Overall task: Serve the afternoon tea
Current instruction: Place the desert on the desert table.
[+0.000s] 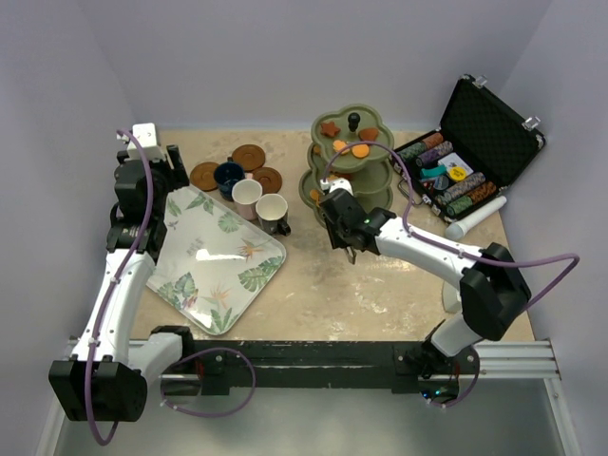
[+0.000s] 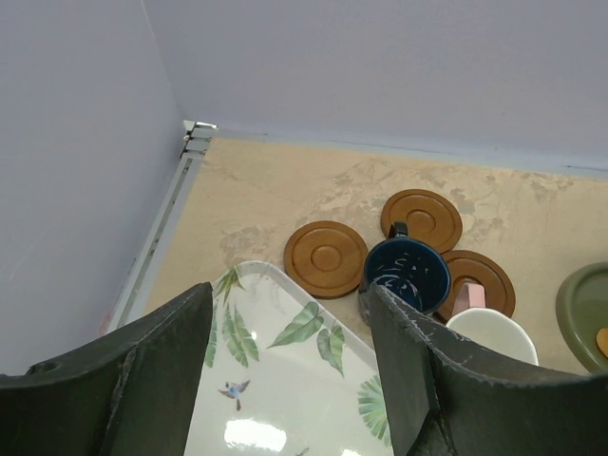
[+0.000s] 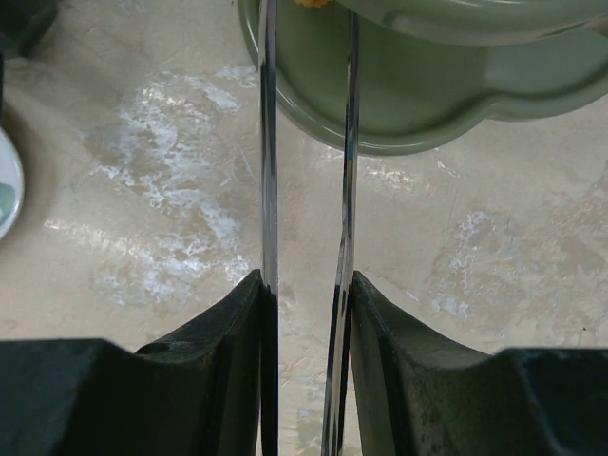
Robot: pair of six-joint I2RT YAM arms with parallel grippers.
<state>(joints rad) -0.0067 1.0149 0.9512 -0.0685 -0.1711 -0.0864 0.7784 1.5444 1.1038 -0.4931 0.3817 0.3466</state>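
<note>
Well, the right gripper [image 3: 306, 280] is clenched on thin metal tongs [image 3: 269, 142], and their blades point at the bottom tier of the stand [image 1: 351, 163] from just in front of it. Biscuits [image 1: 360, 150] lie on the stand's tiers. Left of the stand, the three cups [image 1: 247, 197] cluster beside the saucers [image 1: 249, 157]. Further left, the left gripper [image 2: 290, 294] hangs with its jaws wide apart, holding nothing, above the far corner of the tray [image 1: 217, 258].

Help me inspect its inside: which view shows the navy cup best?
Left wrist: the navy cup is close, its inside and handle visible. Top external shows it small from above; right wrist does not show it.
</note>
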